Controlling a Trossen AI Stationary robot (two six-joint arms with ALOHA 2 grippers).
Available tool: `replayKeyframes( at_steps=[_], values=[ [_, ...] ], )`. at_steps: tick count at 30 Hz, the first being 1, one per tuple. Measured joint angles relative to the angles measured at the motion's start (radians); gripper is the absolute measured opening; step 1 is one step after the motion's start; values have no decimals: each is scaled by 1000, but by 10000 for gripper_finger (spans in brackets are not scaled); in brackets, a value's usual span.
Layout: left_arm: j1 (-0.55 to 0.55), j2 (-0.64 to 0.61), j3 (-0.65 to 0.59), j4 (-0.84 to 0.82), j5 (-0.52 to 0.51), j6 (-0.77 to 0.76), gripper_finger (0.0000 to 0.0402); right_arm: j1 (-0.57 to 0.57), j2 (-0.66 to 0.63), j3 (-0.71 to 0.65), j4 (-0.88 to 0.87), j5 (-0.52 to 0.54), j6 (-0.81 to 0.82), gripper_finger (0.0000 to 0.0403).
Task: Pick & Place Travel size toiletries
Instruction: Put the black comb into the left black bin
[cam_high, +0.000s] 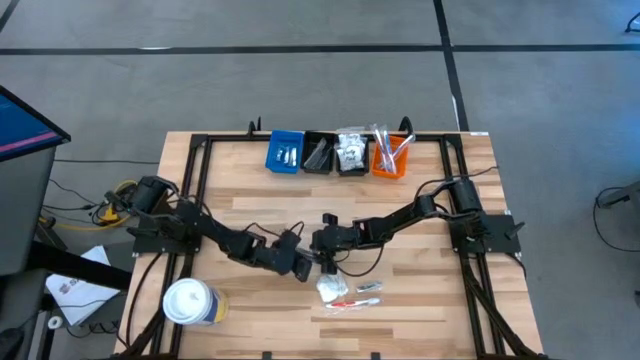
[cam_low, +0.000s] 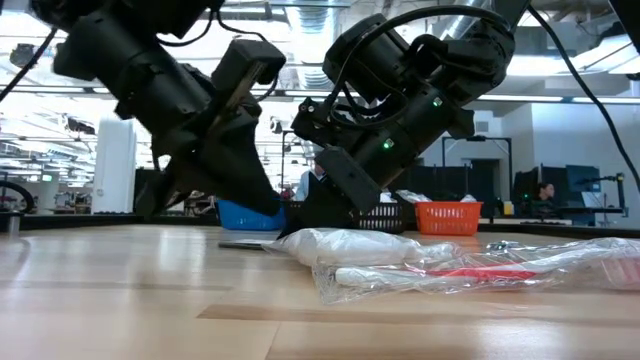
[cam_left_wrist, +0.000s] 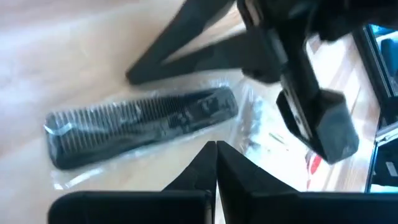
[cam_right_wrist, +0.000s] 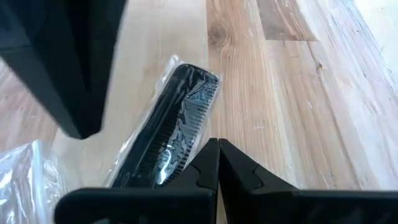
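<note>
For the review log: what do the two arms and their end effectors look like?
Both arms are black, jointed and boxy, with black cables looped along them. The right arm shows small green indicator lights. The left end effector and right end effector each have two dark, wedge-shaped fingers tapering to a point.

comb (cam_left_wrist: 143, 127) on table (cam_high: 430, 300), between both arms | sachets (cam_high: 333, 290) just beside | bins (cam_high: 338, 153) along far edge

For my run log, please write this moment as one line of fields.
left gripper: jaws shut, empty, beside wrapped comb | right gripper: jaws shut, empty, at comb | sachets: on table | bins: far edge
</note>
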Motion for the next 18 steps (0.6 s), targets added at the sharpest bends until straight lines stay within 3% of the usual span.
replayKeyframes(
  at_steps=[8, 18],
  values=[
    [-34, 79, 0, -17, -92, -134, 1, 0, 0, 0, 0, 0, 0, 0],
    [-8, 85, 5, -68, -81, -197, 1, -1, 0, 0, -1, -32, 8, 0]
  ],
)
